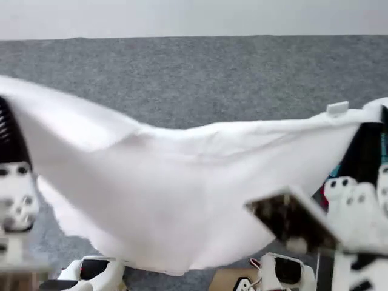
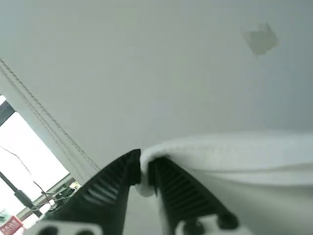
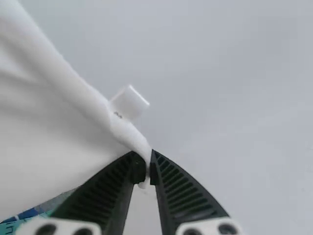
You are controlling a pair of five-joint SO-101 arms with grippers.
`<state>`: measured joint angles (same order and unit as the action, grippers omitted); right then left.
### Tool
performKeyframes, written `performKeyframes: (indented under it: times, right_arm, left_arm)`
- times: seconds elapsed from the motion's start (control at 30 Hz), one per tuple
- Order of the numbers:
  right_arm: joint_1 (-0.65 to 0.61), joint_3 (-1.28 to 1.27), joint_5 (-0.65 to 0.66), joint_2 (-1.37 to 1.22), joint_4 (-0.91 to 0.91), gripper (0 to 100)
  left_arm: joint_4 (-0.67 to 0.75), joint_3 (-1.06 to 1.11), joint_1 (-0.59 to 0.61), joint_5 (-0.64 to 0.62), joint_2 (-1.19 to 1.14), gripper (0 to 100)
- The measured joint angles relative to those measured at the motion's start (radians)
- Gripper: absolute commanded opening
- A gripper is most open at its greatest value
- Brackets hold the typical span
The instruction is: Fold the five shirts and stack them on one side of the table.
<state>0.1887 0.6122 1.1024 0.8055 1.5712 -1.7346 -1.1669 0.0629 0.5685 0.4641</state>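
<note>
Pinched shut on its upper edge by the left gripper (image 2: pixel 145 165) and the right gripper (image 3: pixel 144 170), a white cloth shirt (image 1: pixel 182 200) hangs spread above the grey felt-like table (image 1: pixel 212 66), which runs back to a pale wall (image 1: pixel 182 18).

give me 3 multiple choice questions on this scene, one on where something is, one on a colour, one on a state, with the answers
1. Where is the shirt?
A. lying flat
B. held up in the air by both ends
C. folded in a stack

2. What colour is the shirt?
A. white
B. blue
C. red

3. The fingers of the right gripper are:
A. wide open
B. shut on the shirt's edge
C. shut on a pen

Answers:
1. B, it sags above the grey table.
2. A, the cloth is plain white in each view.
3. B, the hem is pinched between them, as it is in the left gripper.
</note>
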Motion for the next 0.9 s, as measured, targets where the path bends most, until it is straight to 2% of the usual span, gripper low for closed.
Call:
performKeyframes:
  times: [0.13,0.3,0.5,0.7,0.9]
  right_arm:
    - [0.0,-0.153,0.0,0.0,-0.08,1.1]
    - [0.0,-0.382,0.0,-0.003,-0.258,1.1]
    - [-0.005,-0.678,0.0,-0.017,-0.514,1.1]
    - [-0.063,-0.971,0.0,-0.017,-0.789,1.1]
    - [-0.101,-1.235,0.0,-0.021,-1.048,1.1]
  left_arm:
    - [0.043,0.184,0.0,0.0,0.0,0]
    - [0.236,0.459,-0.003,0.0,-0.012,0]
    - [0.551,0.798,-0.003,0.0,-0.014,0]
    - [0.893,1.128,-0.003,0.0,-0.015,0]
    - [1.163,1.422,-0.003,-0.003,-0.015,0]
